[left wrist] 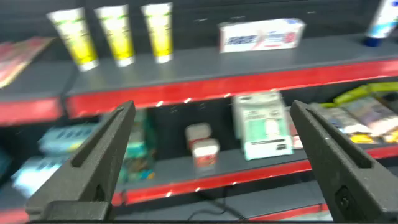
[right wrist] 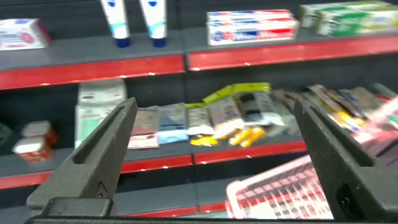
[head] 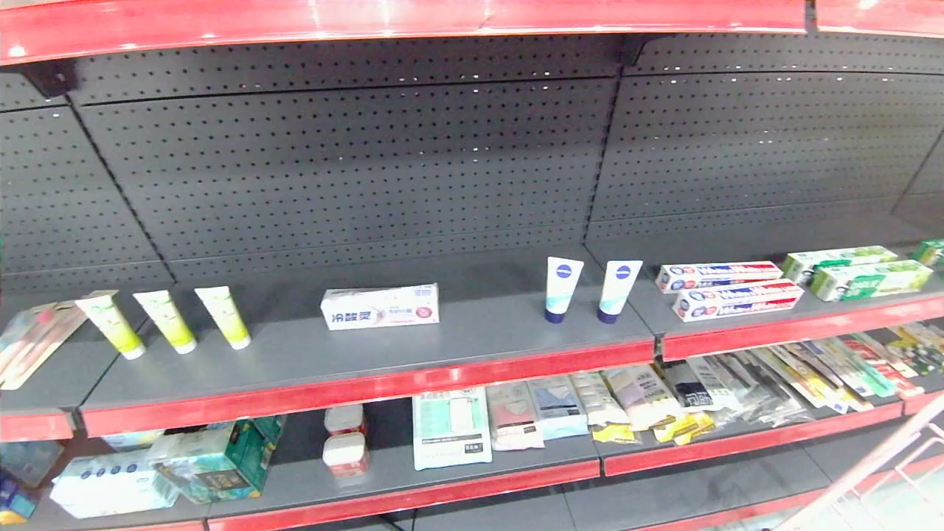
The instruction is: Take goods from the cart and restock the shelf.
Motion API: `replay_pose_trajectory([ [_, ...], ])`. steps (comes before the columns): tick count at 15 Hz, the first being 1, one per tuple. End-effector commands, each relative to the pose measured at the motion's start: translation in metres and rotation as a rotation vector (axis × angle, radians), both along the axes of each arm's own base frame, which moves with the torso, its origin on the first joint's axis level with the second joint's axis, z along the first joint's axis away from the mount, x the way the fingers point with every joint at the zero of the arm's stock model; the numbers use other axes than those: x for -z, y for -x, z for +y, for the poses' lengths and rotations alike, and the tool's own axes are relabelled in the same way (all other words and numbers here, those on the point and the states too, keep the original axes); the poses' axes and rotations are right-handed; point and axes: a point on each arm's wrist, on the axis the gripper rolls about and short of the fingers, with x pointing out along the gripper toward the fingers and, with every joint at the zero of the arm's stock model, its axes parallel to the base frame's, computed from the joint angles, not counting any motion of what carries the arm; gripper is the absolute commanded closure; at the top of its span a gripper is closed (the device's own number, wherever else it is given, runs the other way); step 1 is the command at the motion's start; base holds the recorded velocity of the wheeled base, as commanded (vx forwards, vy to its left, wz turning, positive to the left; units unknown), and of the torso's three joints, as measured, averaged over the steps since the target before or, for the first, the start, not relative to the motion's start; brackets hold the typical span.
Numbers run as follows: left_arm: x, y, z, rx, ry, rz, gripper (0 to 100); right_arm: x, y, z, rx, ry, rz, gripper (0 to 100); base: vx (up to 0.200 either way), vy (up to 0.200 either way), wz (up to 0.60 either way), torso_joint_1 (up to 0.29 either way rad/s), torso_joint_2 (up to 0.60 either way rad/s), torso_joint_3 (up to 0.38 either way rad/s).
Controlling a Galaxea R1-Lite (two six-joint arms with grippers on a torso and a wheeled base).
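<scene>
Restocking scene: the cart (head: 870, 461), a pale pink wire basket, sits low and far to the right of the white toothpaste box (head: 380, 306), below the shelf tiers. The grey, red-edged shelf (head: 457, 346) carries that box lying on its long side near the middle. Left of the box, three yellow-green tubes (head: 166, 318) stand in a row, caps down and leaning back. Farther left lie toothbrush packs (head: 37, 339). Right of the box, two blue-and-white tubes (head: 594, 289) stand side by side, caps down. Beyond them lie two red, white and blue toothpaste boxes (head: 730, 289), then green toothpaste boxes (head: 859, 271). On the tier below the box, two small white-lidded red jars (head: 345, 442) stand one behind the other. A white-and-green packet (head: 451, 428) lies just beside them, and a row of flat packets (head: 627, 402) runs on to the right. My left gripper (left wrist: 212, 111) faces the shelf with its fingers spread wide apart. My right gripper (right wrist: 216, 106) faces the shelf too, its fingers likewise wide apart.
</scene>
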Motion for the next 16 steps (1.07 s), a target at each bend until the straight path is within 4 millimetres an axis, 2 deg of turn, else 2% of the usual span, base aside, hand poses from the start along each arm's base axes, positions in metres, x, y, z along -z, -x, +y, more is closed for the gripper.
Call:
replay_pose_trajectory([
  [1, 0.0000, -0.0001, 0.0000, 0.000, 0.000, 0.001, 0, 0.0000, 0.0000, 0.0000, 0.000, 0.000, 0.000, 0, 0.000, 0.000, -0.60, 0.002, 0.00, 0.002],
  [16, 0.0000, -0.0001, 0.0000, 0.000, 0.000, 0.001, 0, 0.0000, 0.0000, 0.0000, 0.000, -0.001, 0.000, 0, 0.000, 0.000, -0.60, 0.003, 0.00, 0.000],
])
